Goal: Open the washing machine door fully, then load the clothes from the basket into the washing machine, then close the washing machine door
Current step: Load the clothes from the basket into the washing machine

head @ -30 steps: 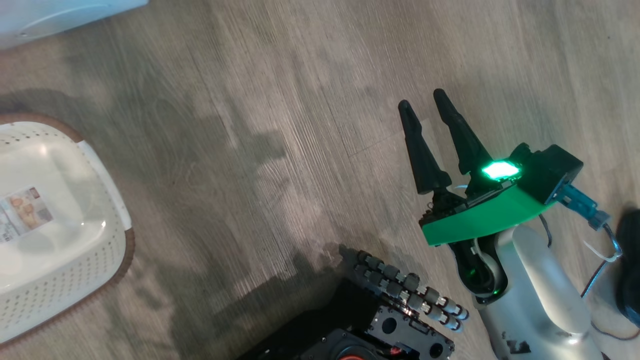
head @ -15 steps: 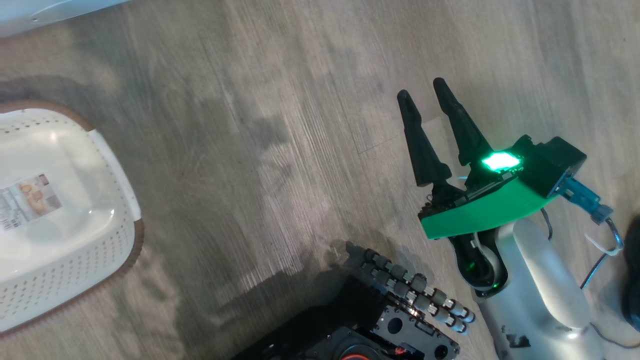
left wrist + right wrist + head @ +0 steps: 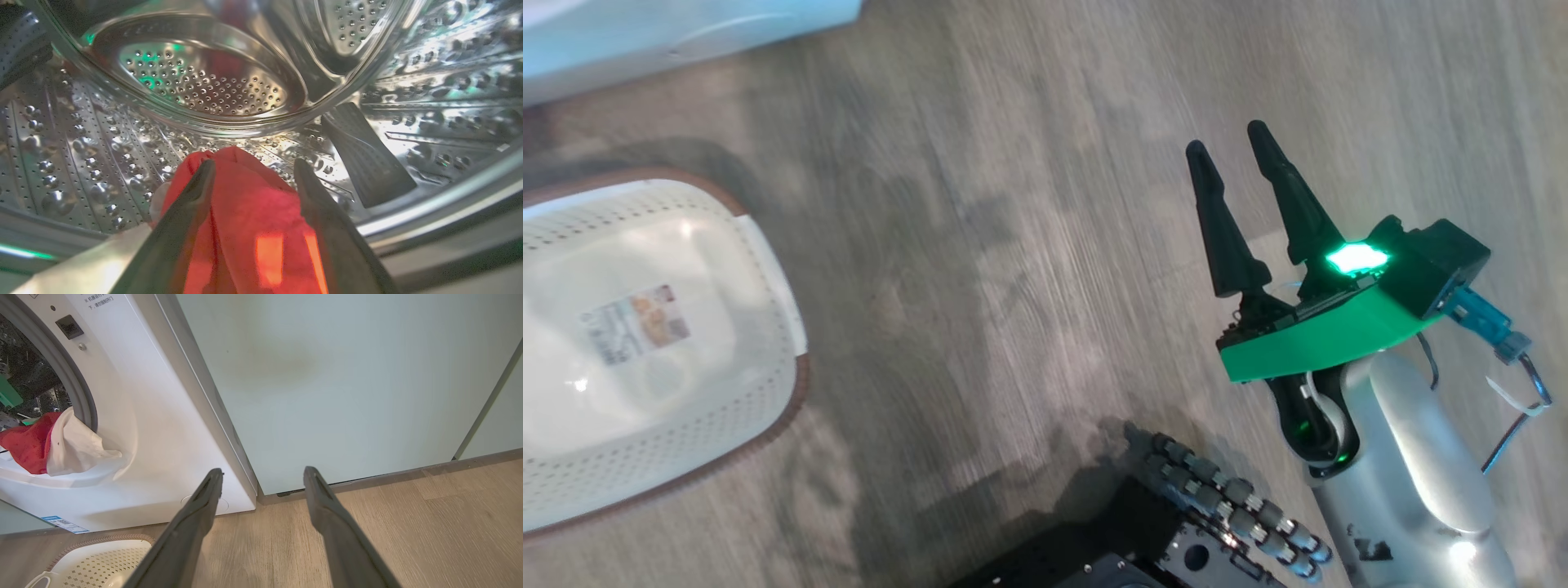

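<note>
Head view: motion blur on floor & basket, soft shadows low center, green LED blown out. L wrist view: drum full of hard glints, green tint, fisheye bend at edges; clothes close & soft. R wrist view: even light, sharp.

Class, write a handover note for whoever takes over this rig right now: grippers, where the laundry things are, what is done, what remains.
Left gripper: open, inside the drum, red garment lying between its fingers.
Right gripper: open, empty, over the floor.
Basket: on the floor, empty.
White cloth: draped over the lip of the washing machine opening, beside the red.
Done: basket unloaded.
Left: push the white cloth fully in, withdraw, close the door.
</note>
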Robot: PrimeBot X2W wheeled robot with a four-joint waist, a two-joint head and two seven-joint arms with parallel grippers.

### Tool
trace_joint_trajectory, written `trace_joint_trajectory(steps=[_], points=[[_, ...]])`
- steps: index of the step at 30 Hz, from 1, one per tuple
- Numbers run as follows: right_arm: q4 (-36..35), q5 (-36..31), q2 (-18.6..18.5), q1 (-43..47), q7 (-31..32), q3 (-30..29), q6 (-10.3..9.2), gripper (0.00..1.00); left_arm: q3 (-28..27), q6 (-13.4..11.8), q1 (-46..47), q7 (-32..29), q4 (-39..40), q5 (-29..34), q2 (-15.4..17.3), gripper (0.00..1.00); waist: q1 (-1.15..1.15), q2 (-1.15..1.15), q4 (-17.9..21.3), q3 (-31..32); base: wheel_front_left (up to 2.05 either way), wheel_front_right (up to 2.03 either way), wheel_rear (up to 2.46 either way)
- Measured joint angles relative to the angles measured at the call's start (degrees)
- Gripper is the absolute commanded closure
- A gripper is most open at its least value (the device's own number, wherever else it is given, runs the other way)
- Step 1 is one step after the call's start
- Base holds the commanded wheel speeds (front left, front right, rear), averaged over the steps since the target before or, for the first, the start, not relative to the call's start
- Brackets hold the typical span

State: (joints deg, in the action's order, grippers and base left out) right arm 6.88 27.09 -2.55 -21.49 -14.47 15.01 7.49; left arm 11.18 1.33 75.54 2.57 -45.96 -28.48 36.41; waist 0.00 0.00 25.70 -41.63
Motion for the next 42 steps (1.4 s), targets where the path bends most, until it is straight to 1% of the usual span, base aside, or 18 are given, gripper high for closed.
trace_joint_trajectory(steps=[4, 6, 9, 12, 18, 19, 20, 23, 27, 34, 40, 42], points=[[0.43, -1.29, 0.0, 0.05, 0.0, -0.6, 0.0, 0.0, -0.03, -0.83, -6.57, 3.13, 3.67, -0.42, -1.88, 0.0, 0.0, 0.0, -1.64, 2.15, 0.0, 0.0, 0.0], [0.43, -1.79, -0.01, 0.23, 0.0, -1.33, 0.0, 0.0, 0.14, -1.15, -10.29, 4.31, 6.95, -0.86, -2.55, 0.0, 0.0, 0.0, -2.65, 3.08, 0.0, 0.0, 0.0], [0.63, -2.67, -0.03, 0.75, -0.01, -2.02, 0.0, 0.0, -0.08, -2.92, -15.95, 6.05, 12.83, -1.43, -2.88, 0.0, 0.0, 0.0, -4.23, 4.43, 0.0, 0.0, 0.0], [1.21, -3.45, -0.03, 1.32, -0.01, -2.7, 0.0, 0.0, -0.43, -5.3, -22.64, 7.11, 20.97, -1.86, -3.2, 0.0, 0.0, 0.0, -5.88, 5.7, 0.0, 0.0, 0.0], [1.9, -4.56, -0.09, 1.32, -0.01, -3.7, 0.0, 0.0, -0.75, -8.73, -37.96, 8.16, 37.43, -2.77, -3.91, 0.0, 0.0, 0.0, -8.94, 8.41, 0.0, 0.0, 0.0], [2.18, -5.17, -0.11, 1.43, -0.01, -4.09, 0.0, 0.0, -1.72, -9.91, -42.12, 8.61, 41.39, -3.25, -3.99, 0.0, 0.0, 0.0, -9.86, 9.3, 0.0, 0.0, 0.0], [2.44, -5.52, -0.12, 1.54, -0.01, -4.36, 0.0, 0.0, -2.04, -10.63, -43.83, 8.69, 42.96, -3.28, -3.99, 0.0, 0.0, 0.0, -10.34, 9.73, 0.0, 0.0, 0.0], [2.68, -6.36, -0.12, 2.44, 0.01, -5.44, 0.0, 0.0, -2.3, -12.47, -47.9, 9.2, 45.71, -3.28, -4.6, 0.0, 0.0, 0.0, -11.6, 11.13, 0.0, 0.0, 0.0], [2.96, -7.38, -0.15, 3.54, 0.59, -6.91, 0.0, 0.0, -2.33, -14.46, -53.33, 10.06, 47.77, -3.3, -6.84, 0.0, 0.0, 0.0, -13.16, 13.33, 0.0, 0.0, 0.0], [3.16, -8.61, -0.18, 5.06, 2.75, -9.2, 0.0, 0.0, -1.87, -15.64, -60.39, 11.22, 49.04, -3.24, -10.2, 0.0, 0.0, 0.0, -15.92, 17.16, 0.0, 0.0, 0.0], [3.1, -9.57, -0.16, 7.28, 4.39, -10.81, 0.0, 0.0, -1.05, -15.58, -64.3, 11.71, 49.2, -2.13, -12.39, 0.0, 0.0, 0.0, -17.85, 20.84, 0.0, 0.0, 0.0], [3.04, -9.8, -0.16, 7.96, 4.75, -11.11, 0.0, 0.0, -0.86, -15.05, -64.88, 11.72, 48.59, -2.05, -13.23, 0.0, 0.0, 0.0, -18.35, 22.16, 0.0, 0.0, 0.0]])
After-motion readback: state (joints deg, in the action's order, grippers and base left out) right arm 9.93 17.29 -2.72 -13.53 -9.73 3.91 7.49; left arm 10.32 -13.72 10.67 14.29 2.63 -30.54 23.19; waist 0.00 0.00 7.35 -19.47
